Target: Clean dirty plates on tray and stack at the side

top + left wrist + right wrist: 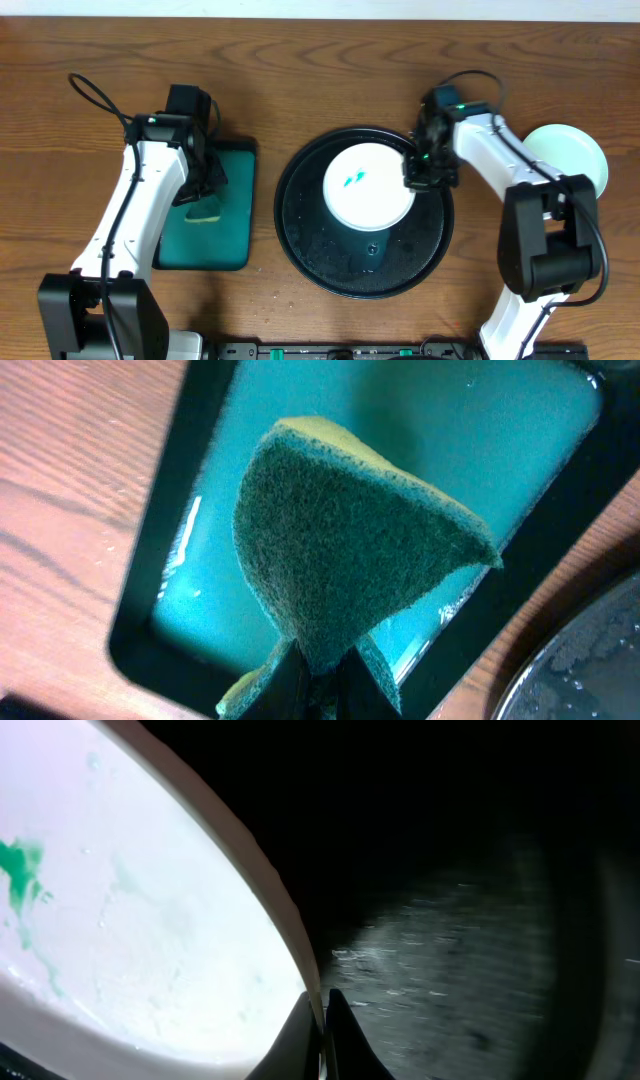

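Black tray (400, 265) lies under the R gripper (422, 168), which is clamped on the rim of the smeared plate (365, 195) just left of it. L gripper (318, 660) pinches the sponge (350, 550) over the green tray (480, 450). Step: prob. steadying plate for scrubbing; next, sponge must cross to the smears w/o R slipping.

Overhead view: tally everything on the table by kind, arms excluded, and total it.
Plates: 2 (smeared plate on the black tray; pale plate at far right)
Trays: 2 (black tray; teal tray)
Sponges: 1 (sponge)
Total: 5
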Motion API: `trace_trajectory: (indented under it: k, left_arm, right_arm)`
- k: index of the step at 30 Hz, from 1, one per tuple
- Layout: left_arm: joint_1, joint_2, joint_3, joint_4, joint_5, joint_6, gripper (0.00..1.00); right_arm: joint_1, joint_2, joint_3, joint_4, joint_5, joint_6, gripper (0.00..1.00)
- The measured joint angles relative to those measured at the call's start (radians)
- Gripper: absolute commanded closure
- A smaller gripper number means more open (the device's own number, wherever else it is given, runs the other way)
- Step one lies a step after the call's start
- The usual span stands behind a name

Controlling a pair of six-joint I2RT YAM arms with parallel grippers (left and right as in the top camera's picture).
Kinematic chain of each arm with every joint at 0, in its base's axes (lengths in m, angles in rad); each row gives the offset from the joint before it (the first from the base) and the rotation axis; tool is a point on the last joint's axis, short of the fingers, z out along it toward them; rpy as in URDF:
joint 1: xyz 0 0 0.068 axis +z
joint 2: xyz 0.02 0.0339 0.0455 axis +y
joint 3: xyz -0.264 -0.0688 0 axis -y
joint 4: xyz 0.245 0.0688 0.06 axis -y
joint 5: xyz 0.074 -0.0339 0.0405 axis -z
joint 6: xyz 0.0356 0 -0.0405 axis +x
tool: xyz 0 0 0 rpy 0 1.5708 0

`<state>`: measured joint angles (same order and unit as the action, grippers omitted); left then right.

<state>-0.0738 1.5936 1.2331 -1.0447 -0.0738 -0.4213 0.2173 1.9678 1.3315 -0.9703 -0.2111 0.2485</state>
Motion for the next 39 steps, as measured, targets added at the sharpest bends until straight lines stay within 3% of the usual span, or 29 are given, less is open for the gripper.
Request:
trace_trajectory:
  k: [14,24,30,39]
  left_arm:
    - [0.0,0.005,-0.363,0.387,0.045,0.003,0.93]
    - [0.005,0.017,-0.369,0.398,0.088,0.003,0.93]
    - [0.008,0.01,-0.348,0.363,0.2,0.011,0.93]
    - [0.005,-0.169,-0.305,0.317,0.278,0.011,0.93]
  right_arm:
    - [0.064,-0.019,-0.093,0.09,-0.015,0.037,0.99]
    - [0.063,-0.024,-0.105,0.095,-0.021,0.037,0.99]
    - [0.063,-0.024,-0.105,0.096,-0.021,0.037,0.99]
    - [0.063,-0.024,-0.106,0.097,-0.021,0.037,0.99]
